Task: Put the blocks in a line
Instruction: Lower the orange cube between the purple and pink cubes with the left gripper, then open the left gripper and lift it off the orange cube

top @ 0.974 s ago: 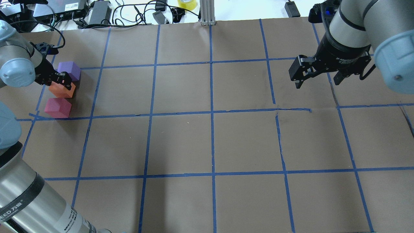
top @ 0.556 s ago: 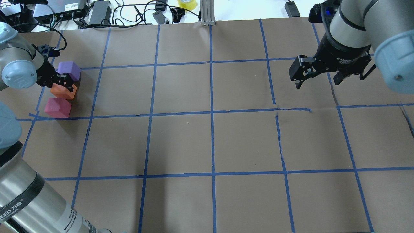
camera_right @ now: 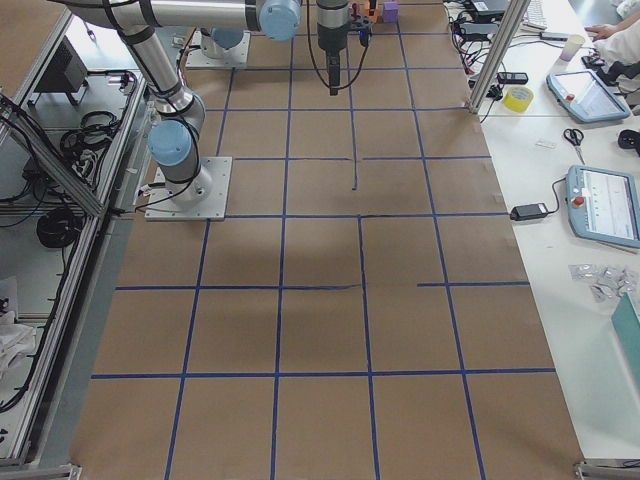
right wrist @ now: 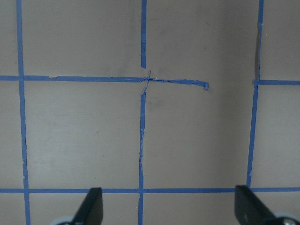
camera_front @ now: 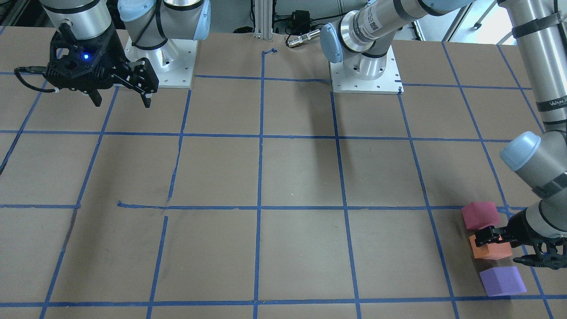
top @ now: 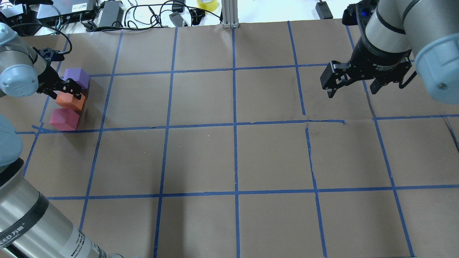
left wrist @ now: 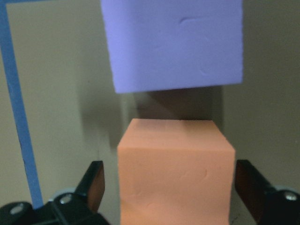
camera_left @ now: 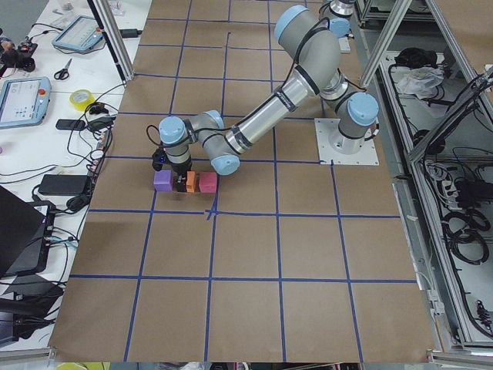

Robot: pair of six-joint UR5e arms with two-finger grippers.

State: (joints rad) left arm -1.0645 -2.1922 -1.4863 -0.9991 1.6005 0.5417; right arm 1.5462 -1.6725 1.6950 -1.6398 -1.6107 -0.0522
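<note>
Three blocks stand in a short row at the table's far left. The purple block is farthest, the orange block in the middle, the pinkish-red block nearest. They also show in the front view: purple, orange, pinkish-red. My left gripper is open, its fingers either side of the orange block with small gaps; the purple block lies just beyond. My right gripper is open and empty, above the table at the far right.
The brown paper table cover carries a blue tape grid. Cables, power bricks and a yellow tape roll lie beyond the far edge. An aluminium post stands at the back middle.
The orange block has settled slightly lower between purple and pinkish-red. My left wrist has shifted a little. The right arm has not moved.
</note>
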